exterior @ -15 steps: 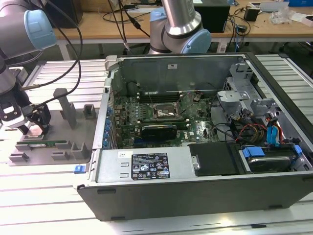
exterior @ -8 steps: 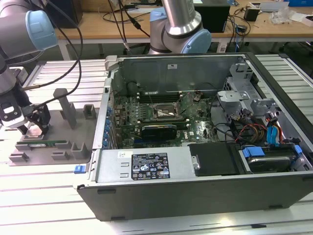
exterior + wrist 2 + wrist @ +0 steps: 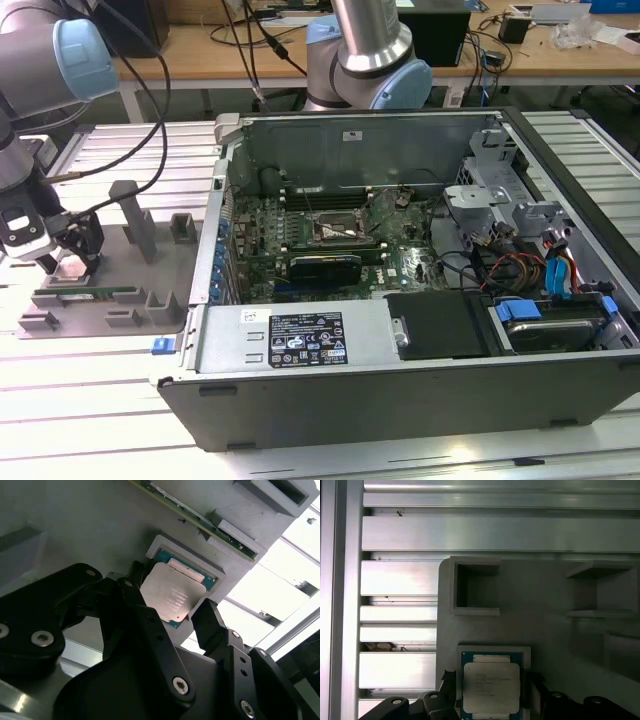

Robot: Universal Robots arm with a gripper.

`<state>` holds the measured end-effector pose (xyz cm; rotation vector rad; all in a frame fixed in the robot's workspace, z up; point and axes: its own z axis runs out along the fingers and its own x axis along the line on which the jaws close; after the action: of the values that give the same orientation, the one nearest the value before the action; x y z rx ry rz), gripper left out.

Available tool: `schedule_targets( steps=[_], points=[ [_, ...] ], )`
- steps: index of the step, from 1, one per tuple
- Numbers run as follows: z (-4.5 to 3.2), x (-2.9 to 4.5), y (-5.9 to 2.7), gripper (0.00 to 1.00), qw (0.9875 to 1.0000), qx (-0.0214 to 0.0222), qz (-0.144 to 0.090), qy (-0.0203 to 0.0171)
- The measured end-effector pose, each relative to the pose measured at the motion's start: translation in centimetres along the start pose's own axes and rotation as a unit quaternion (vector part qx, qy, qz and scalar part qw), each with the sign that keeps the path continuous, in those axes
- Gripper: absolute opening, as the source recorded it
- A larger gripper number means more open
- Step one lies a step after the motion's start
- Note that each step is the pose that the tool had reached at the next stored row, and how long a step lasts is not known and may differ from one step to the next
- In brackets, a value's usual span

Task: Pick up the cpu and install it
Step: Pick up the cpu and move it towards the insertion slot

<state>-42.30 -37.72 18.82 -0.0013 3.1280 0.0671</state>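
**Gripper astride the cpu, nothing gripped yet**

The gripper (image 3: pixel 74 262) hangs low over the grey holder tray (image 3: pixel 165 278), at the tray's edge on the exterior view's left. The open computer case (image 3: pixel 300 405) is well apart on the exterior view's right.

The cpu (image 3: pixel 172 597) lies flat in its raised-rim pocket on the tray, silver top up, with green board showing round it in both wrist views. The pocket is near one edge of the tray. The memory stick (image 3: pixel 200 519) sits in its slot just beside it.

The fingers (image 3: pixel 210 622) are spread, one on each side of the chip and clamping nothing. In the second wrist view one finger looks closer to the chip than the other. I cannot tell whether either touches it.

Risks, as I judge them:
- The pocket rim stands just outside the chip's edges. If the fingers close too high or too wide, they could land on the rim and miss the chip.
- With the uneven gap, the nearer finger would meet the chip first and could push it askew or tip one edge up inside the pocket.
- The chip is thin with a smooth metal top, so there is little edge to hold — a shallow pinch may slip.
- The socket frame (image 3: pixel 335 232) sits deep in the case. A chip held crooked would probably seat badly there.
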Motion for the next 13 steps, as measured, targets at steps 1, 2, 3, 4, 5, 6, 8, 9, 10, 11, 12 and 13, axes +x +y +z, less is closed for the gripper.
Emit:
schedule_targets(
  steps=[1, 2, 3, 4, 5, 6, 8, 9, 10, 11, 12, 13],
  points=[
    [0.0, -0.01, 0.0, 0.66, 1.0, 0.0, 0.0, 0.0],
    [0.0, -0.02, 0.0, 0.66, 1.0, 0.0, 0.0, 0.0],
    [0.0, -0.02, 0.0, 0.66, 1.0, 0.0, 0.0, 0.0],
    [0.0, -0.03, 0.0, 0.66, 1.0, 0.0, 0.0, 0.0],
    [0.0, -0.03, 0.0, 0.66, 1.0, 0.0, 0.0, 0.0],
    [0.0, -0.03, 0.0, 0.65, 1.0, 0.0, 0.0, 0.0],
    [-0.01, -0.04, 0.0, 0.58, 1.0, 0.0001, 0.0, 0.0],
    [0.0, -0.04, 0.0, 0.55, 1.0, 0.0, 0.0, 0.0],
    [0.0, -0.05, 0.0, 0.55, 1.0, 0.0, 0.0, 0.0],
    [0.0, -0.05, 0.0, 0.55, 1.0, 0.0, 0.0, 0.0],
    [0.0, -0.06, 0.0, 0.55, 1.0, 0.0, 0.0, 0.0],
    [0.0, -0.06, 0.0, 0.55, 1.0, 0.0, 0.0, 0.0]
  ],
)
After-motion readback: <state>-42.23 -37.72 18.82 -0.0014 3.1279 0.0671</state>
